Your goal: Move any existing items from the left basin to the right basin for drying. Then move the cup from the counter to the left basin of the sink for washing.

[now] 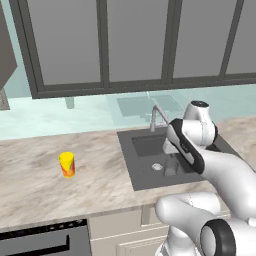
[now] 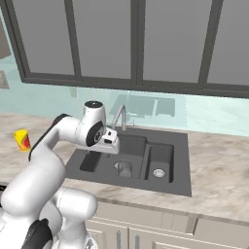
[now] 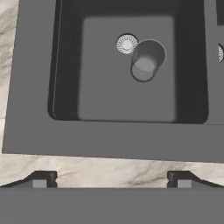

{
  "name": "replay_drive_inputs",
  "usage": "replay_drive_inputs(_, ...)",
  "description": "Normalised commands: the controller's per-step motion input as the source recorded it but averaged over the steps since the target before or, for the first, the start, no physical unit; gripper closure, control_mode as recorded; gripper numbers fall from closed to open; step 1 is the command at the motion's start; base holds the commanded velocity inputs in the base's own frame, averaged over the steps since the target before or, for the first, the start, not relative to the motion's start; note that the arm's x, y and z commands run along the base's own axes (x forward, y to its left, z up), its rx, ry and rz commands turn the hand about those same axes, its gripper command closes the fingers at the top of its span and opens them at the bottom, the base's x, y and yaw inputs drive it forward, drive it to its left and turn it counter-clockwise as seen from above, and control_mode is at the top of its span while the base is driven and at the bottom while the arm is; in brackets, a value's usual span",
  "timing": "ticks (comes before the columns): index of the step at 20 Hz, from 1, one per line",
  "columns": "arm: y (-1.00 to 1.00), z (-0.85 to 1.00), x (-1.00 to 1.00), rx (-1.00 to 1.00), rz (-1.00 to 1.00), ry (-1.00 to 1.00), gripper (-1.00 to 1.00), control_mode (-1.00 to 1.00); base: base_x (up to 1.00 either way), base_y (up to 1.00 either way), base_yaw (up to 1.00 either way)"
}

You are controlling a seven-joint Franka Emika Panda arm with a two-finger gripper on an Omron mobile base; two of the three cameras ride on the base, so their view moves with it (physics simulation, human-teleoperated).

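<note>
Hovering spread wide and empty above marble-veined counter's [image 3: 87, 173] front edge: gripper [image 3: 111, 180]. Beyond, matte dark left basin [image 3: 100, 100], square, holding upright grey cylinder [image 3: 146, 61] just beside ribbed silver drain [image 3: 126, 44]. Farther off, on counter left of sink, smooth yellow cup [image 1: 67, 164].

Yellow cup [image 1: 67, 164] upright on counter [image 1: 35, 185], well left of sink [image 1: 131, 165]; cylinder barely discernible.
</note>
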Motion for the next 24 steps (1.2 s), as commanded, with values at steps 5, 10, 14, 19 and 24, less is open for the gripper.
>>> replay_drive_inputs(5, -0.12, -0.31, 0.18, -0.02, 0.00, 0.00, -1.00, -1.00, 0.00, 0.00, 0.00)
replay_drive_inputs(10, -0.09, -0.26, 0.21, -0.01, 0.00, 0.00, -1.00, -1.00, 0.00, 0.00, 0.00)
replay_drive_inputs(14, -0.06, -0.24, 0.23, 0.00, 0.00, 0.00, -1.00, -1.00, 0.00, 0.00, 0.00)
replay_drive_inputs(19, -0.04, -0.24, 0.21, 0.00, 0.00, 0.00, -1.00, -1.00, 0.00, 0.00, 0.00)
replay_drive_inputs(24, -0.04, -0.22, 0.15, 0.00, 0.00, 0.00, -1.00, -1.00, 0.00, 0.00, 0.00)
